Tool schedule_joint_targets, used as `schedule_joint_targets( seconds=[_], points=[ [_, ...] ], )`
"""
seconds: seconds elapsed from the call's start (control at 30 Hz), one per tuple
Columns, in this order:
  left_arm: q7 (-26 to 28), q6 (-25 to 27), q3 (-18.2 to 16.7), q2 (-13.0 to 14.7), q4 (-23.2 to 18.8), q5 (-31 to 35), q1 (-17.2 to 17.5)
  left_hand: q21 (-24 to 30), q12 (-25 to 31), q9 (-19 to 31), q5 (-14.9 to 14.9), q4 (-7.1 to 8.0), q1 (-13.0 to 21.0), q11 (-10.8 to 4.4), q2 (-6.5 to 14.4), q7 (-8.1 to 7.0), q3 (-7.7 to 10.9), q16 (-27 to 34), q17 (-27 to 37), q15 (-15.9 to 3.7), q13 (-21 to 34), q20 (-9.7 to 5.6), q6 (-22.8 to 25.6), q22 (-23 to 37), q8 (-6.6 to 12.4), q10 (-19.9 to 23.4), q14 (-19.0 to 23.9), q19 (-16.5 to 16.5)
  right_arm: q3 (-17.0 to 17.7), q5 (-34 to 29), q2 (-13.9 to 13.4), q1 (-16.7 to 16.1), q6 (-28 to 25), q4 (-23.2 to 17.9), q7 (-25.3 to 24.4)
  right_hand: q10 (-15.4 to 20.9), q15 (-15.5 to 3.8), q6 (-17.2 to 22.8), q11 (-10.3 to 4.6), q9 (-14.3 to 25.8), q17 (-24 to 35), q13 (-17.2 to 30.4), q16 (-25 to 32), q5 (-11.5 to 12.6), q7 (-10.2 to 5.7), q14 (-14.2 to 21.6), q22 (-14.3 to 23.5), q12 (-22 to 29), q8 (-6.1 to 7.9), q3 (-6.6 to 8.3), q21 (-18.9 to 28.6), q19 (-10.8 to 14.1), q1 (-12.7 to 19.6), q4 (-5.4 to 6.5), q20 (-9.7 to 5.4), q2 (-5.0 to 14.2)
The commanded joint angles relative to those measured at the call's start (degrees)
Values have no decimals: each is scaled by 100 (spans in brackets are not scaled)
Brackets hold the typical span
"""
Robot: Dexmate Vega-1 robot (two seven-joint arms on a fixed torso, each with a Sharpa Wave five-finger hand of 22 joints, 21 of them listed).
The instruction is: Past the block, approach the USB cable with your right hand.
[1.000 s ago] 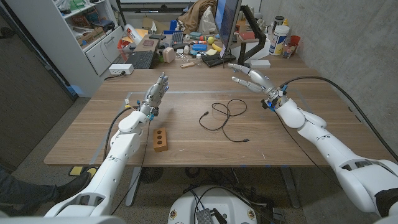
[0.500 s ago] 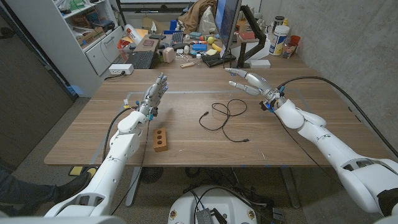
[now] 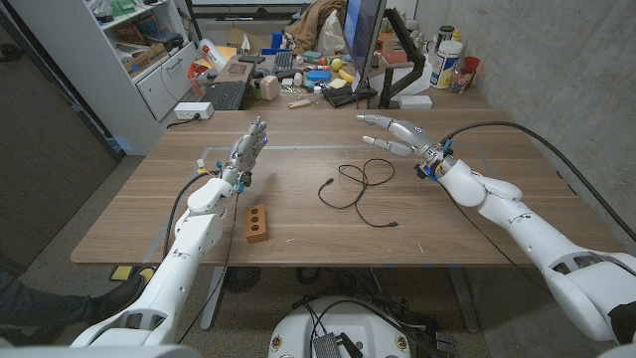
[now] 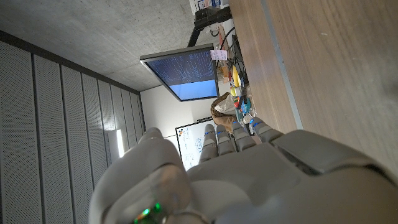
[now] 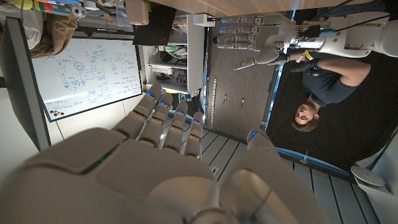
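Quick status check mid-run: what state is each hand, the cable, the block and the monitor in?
right hand: open, fingers spread, raised beyond the cable, holding nothing
left hand: open, fingers extended, holding nothing
USB cable: loose on the table, untouched
wooden block: lying on the table near the front edge, untouched
monitor: switched on

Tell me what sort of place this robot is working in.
Probably a robotics lab or workshop: a whiteboard covered in diagrams, a monitor on a cluttered back table, and storage shelves beside the wooden table.
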Motion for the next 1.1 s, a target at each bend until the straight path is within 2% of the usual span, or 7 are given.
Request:
schedule_joint_targets(
  seconds=[0.03,0.13,0.2,0.33,1.1],
  points=[
    [11,18,-13,19,-58,-12,32,24,30,30,-15,27,79,-38,4,-24,-30,21,22,-11,8,45,51,34,22,6,4,-40,-224,-283,-166,50,-202,-126,-247,-32,-507,56,-22,19,7,11,-33,39,-11,-57,27,-6,35,-18,-31,-27,19,-3,-395,44],
    [12,11,-14,23,-64,-10,36,25,30,30,-15,27,80,-34,5,-25,-30,19,22,-5,8,54,51,34,21,6,0,-38,-281,-345,-198,74,-244,-133,-306,-53,-483,61,-17,19,8,11,-44,44,-9,-80,28,-14,35,-20,-51,-44,17,0,-387,52],
    [11,4,-16,25,-68,-11,37,23,35,30,-17,27,83,-32,7,-14,-32,20,22,-6,8,-46,56,34,21,18,6,-46,-318,-408,-223,80,-289,-160,-359,-54,-470,84,-14,19,9,11,-56,48,-20,-108,29,-13,42,-20,-75,-72,17,2,-372,62],
    [21,20,-17,33,-91,-10,42,23,34,30,-18,26,87,-14,9,2,-33,18,22,2,7,-111,67,33,23,17,5,-46,-395,-494,-263,101,-356,-172,-463,-102,-436,177,-138,19,12,12,-102,61,-44,-235,34,-28,67,-23,-136,-109,17,8,-367,91],
    [50,48,-9,30,-60,6,13,23,32,30,-21,23,102,-17,18,-8,-36,15,21,0,7,-71,83,32,22,18,6,-50,-825,-684,-397,272,-745,-94,-544,35,-349,420,-180,16,10,11,-115,93,-95,-341,44,33,127,32,-262,-188,123,-27,-303,211]
  ],
)
